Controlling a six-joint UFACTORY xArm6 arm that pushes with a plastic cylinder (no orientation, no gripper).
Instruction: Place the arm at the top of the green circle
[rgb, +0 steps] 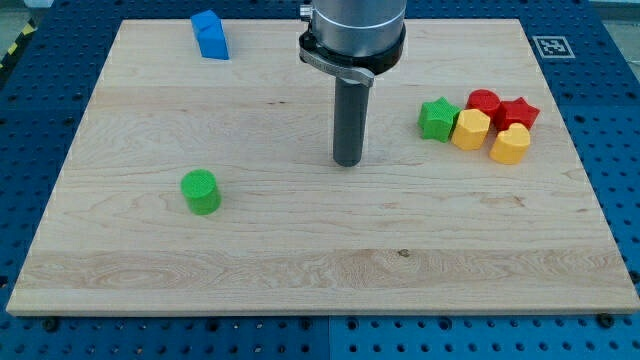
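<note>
The green circle (201, 191), a small round cylinder block, stands on the wooden board (320, 270) at the view's left, a little below the middle. My tip (347, 162) rests on the board near the centre, well to the right of the green circle and slightly higher in the view. The tip touches no block.
A blue block (210, 35) stands near the board's top left edge. A cluster sits at the right: a green star (437, 118), a yellow hexagon (471, 129), a red circle (483, 102), a red star (518, 112) and a yellow block (510, 145).
</note>
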